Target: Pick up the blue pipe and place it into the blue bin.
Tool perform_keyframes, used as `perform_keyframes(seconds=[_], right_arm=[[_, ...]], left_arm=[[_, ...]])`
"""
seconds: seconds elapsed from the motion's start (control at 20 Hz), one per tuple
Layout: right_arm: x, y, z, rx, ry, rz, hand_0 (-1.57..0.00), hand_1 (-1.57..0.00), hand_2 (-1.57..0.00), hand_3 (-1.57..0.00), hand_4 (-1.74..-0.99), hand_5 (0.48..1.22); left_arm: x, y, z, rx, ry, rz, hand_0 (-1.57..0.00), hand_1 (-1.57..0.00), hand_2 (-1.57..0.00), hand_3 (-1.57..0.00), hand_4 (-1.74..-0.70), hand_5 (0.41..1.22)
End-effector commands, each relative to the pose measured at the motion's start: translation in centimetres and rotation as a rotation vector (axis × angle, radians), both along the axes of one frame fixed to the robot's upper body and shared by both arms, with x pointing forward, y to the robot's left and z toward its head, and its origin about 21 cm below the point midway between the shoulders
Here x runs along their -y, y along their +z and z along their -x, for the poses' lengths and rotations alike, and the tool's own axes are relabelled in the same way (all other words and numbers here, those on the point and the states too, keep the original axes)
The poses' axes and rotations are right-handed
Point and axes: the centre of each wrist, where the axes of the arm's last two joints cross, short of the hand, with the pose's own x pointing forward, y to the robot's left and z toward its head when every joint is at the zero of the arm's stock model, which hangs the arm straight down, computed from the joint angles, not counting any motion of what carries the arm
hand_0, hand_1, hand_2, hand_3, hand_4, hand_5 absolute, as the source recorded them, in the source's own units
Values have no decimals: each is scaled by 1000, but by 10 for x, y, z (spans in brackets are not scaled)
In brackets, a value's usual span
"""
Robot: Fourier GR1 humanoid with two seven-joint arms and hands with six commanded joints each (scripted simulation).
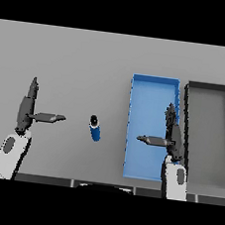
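progress: nothing done yet; blue pipe (95, 128) stands on the grey table (81, 60) at centre frame, untouched.
blue bin (132, 127): right of centre, no pipe inside.
left hand (27, 109): left of frame, fingers straight, thumb out, holding nothing.
right hand (171, 134): over the bin, fingers straight, holding nothing.
nearby: dark bin (186, 118) at far right; nothing between pipe and bin.

Blue pipe (95, 128) stands on grey table (80, 65), just left of blue bin (156, 85). Right hand (173, 137) over bin, fingers straight. Left hand (27, 109) left of pipe, fingers straight. Dark bin (212, 89) right of blue bin.
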Motion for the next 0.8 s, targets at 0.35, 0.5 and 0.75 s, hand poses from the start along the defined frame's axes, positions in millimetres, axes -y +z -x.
perform_keyframes(seconds=[0.35, 0.5, 0.75], right_arm=[[18, 9, 4, 98, 101, 233, 1, 1, 1, 1, -1206, 592], [19, 15, 9, 115, 157, 332, 1, 1, 1, 1, -1192, 587], [16, 18, 12, 110, 161, 353, 1, 1, 1, 1, -1181, 580]], left_arm=[[-19, 9, -3, -3, -245, -125, 1, 1, 1, 1, -969, 595], [-30, 12, -4, -23, -363, -181, 1, 1, 1, 1, -969, 596], [-24, 15, 6, -3, -486, -169, 1, 1, 1, 1, -970, 586]])
